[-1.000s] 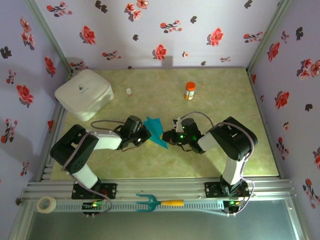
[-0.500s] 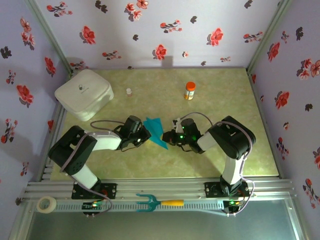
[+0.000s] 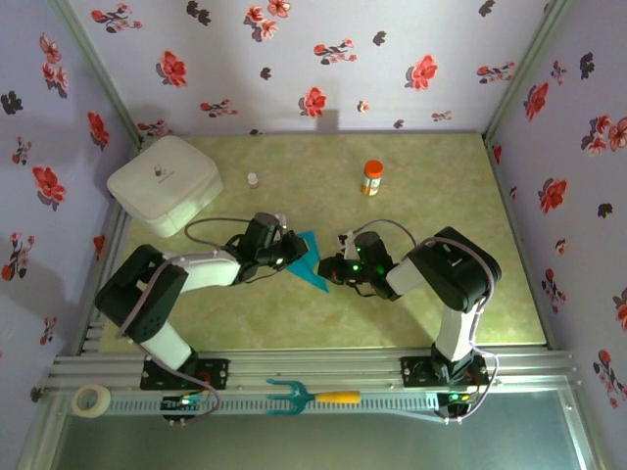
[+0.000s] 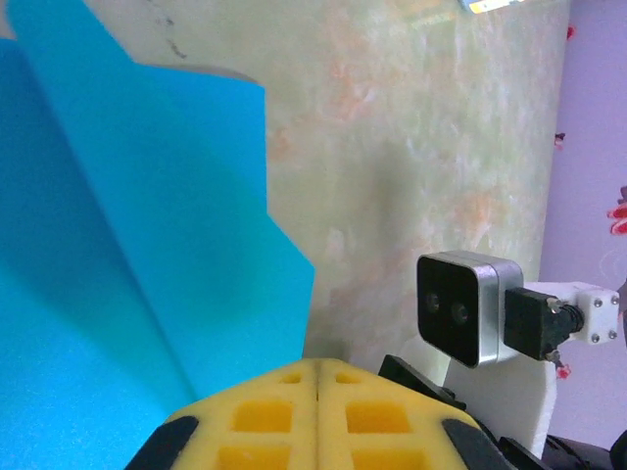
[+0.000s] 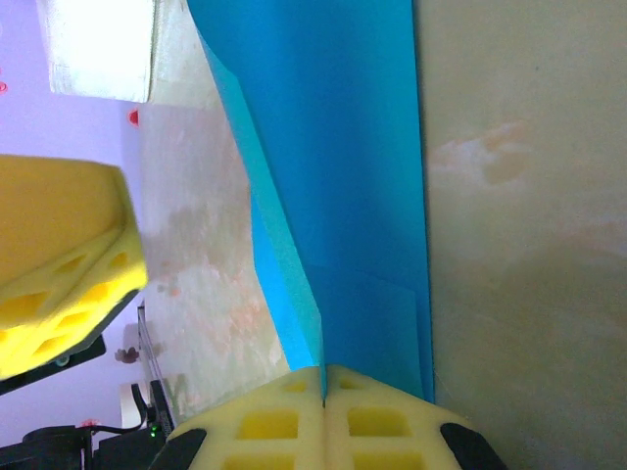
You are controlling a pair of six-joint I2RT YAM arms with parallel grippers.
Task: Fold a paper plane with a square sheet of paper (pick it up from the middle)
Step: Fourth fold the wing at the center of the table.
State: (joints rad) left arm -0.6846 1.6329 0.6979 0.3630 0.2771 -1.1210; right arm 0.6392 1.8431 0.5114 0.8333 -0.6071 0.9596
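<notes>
teal-blue paper (image 3: 306,257), yellow pincer pads (image 5: 377,406), mottled green-beige counter (image 3: 323,186), lilac walls (image 3: 294,93) with red flowers, white box (image 3: 165,183)

white box (image 3: 164,183) | orange bottle (image 3: 372,178) | tape roll (image 3: 92,399) | pronged tool (image 3: 309,397)

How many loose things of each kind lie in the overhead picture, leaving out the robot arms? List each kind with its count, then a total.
Bottles: 2, the orange bottle and the small pale bottle
Teal paper: 1
White box: 1
Pronged tool: 1
Tape roll: 1
Total: 6
</notes>
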